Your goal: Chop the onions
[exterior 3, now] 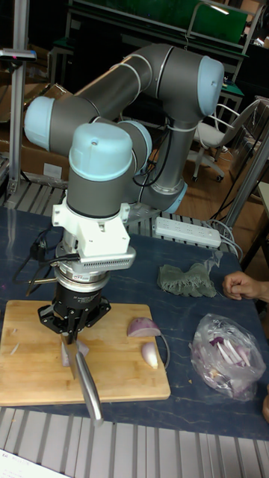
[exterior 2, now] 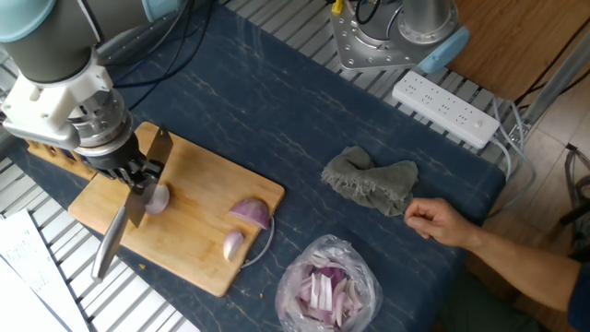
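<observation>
The arm is reaching down over the left part of a wooden cutting board [exterior 2: 189,235], its end effector [exterior 2: 136,173] closing around a knife [exterior 2: 120,226] whose steel handle is slanting down toward the board's near-left edge and overhanging it, while the blade is rising beside the fingers. In the tall fixed view the end effector [exterior 3: 72,328] is standing directly above the board [exterior 3: 112,373], with the knife [exterior 3: 84,377] running toward the front edge. Three onions are lying on the board: one wedge [exterior 2: 159,198] is sitting right against the blade under the end effector, a larger purple wedge [exterior 2: 251,214] is resting near the board's right edge, and a smaller pale piece [exterior 2: 233,244] is lying just in front of it, close to the near-right corner. The stretch of board between the first wedge and the other two is lying bare. Just off the board's right corner, a clear plastic bag [exterior 2: 327,288] is holding pale-purple slivers. A grey-green cloth [exterior 2: 371,183] is lying crumpled on the blue tabletop [exterior 2: 277,111], well apart from the board, and a person's hand [exterior 2: 441,221] is resting just beside the cloth near the right edge. A white power strip [exterior 2: 445,109] is lying along the far edge.
</observation>
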`<state>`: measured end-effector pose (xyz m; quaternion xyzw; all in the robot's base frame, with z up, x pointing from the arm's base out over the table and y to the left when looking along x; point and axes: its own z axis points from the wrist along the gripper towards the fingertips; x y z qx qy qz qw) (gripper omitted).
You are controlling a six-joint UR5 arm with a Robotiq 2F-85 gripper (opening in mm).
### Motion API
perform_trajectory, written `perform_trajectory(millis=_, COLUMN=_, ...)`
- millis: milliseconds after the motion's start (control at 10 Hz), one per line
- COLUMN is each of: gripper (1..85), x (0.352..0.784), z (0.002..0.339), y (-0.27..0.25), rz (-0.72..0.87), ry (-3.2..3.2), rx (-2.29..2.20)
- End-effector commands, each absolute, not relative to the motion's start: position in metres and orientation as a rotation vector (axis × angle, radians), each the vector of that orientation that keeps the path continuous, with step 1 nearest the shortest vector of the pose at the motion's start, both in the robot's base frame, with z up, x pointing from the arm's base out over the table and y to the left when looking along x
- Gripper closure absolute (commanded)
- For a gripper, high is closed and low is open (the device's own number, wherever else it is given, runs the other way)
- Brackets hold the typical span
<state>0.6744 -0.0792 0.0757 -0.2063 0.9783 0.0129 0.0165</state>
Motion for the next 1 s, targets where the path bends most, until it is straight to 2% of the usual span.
perform_trajectory(millis=0, gripper=84.7, x=0.68, z=0.072, y=-0.079, rz=0.042, ry=3.025, rx=-0.636)
perform_trajectory(millis=600, gripper=84.7, x=0.687, z=0.069, y=-0.084, rz=0.025, ry=3.011, rx=-0.645)
perform_trajectory(millis=900, gripper=84.7, x=0.677, z=0.102, y=-0.084, rz=0.066, ry=3.045, rx=-0.645)
